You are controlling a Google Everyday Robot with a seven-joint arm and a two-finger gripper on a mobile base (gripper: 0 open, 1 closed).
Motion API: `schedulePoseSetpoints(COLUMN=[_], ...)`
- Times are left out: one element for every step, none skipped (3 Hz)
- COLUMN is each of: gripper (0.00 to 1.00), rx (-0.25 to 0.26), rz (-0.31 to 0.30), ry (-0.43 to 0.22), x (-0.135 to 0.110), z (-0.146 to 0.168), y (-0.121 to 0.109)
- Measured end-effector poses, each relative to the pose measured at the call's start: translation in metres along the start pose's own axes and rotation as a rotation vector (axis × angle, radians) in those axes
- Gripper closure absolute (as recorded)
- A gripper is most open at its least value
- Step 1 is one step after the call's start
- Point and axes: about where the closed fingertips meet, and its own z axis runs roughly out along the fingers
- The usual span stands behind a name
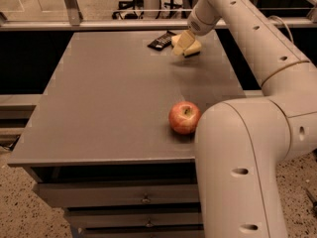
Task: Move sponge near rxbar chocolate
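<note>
The pale yellow sponge is a little right of centre on the grey table, just right of the black rxbar chocolate, which lies flat near the table's back edge. My gripper reaches down from the white arm and is open just above the sponge, which rests on the tabletop. A small gap separates the sponge from the bar. The gripper hides part of the sponge.
A red apple sits near the table's front right, right next to my white arm base. Drawers are under the table. A metal rail runs behind the back edge.
</note>
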Motion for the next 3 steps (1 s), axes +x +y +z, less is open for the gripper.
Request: schedulePoseSetpoints(gripper=[0.00,0.00,0.00], rx=[-0.078,-0.128,-0.171], rz=[0.011,0.015,0.044], ry=[-0.104,-0.204,-0.354], x=[-0.003,-0.005,0.000], z=[-0.039,-0.073,-0.116], y=[0.006,0.011,0.013])
